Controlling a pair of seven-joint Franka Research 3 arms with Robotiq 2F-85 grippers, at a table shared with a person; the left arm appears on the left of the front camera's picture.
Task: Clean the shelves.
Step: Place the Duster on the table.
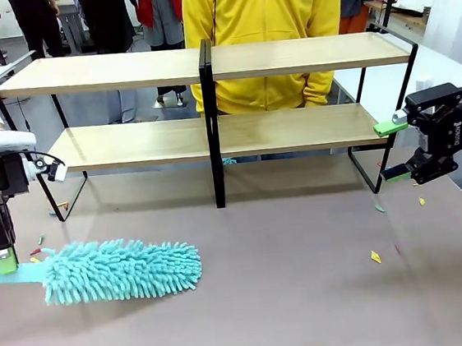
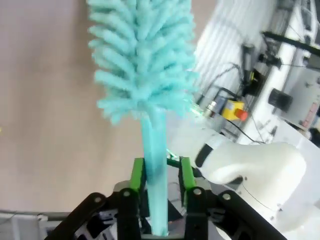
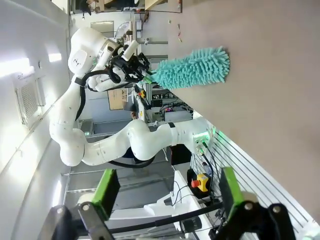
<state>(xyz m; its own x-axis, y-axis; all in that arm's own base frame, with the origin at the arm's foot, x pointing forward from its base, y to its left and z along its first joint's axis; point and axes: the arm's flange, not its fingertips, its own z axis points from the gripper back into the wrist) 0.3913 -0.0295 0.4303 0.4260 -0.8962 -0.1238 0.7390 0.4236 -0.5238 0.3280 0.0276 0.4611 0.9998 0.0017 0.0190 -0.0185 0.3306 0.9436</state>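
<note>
1. Left gripper (image 2: pixel 161 176) points down at the near-left of the table (image 1: pixel 310 297), green pads on either side of the turquoise duster (image 1: pixel 121 270) handle, with slivers of daylight showing, so a loose straddle, not a firm pinch.
2. The duster's fluffy head is in the air above the tabletop, pointing toward the middle.
3. Right gripper (image 1: pixel 394 149) hovers at the right, fingers spread wide, nothing between them, just beside the shelves' right end.
4. The shelves (image 1: pixel 207 101) stand across the far side, both boards bare.
5. A person in a yellow top (image 1: pixel 265 21) stands behind them.
6. Small coloured scraps (image 1: pixel 375 257) dot the table.
</note>
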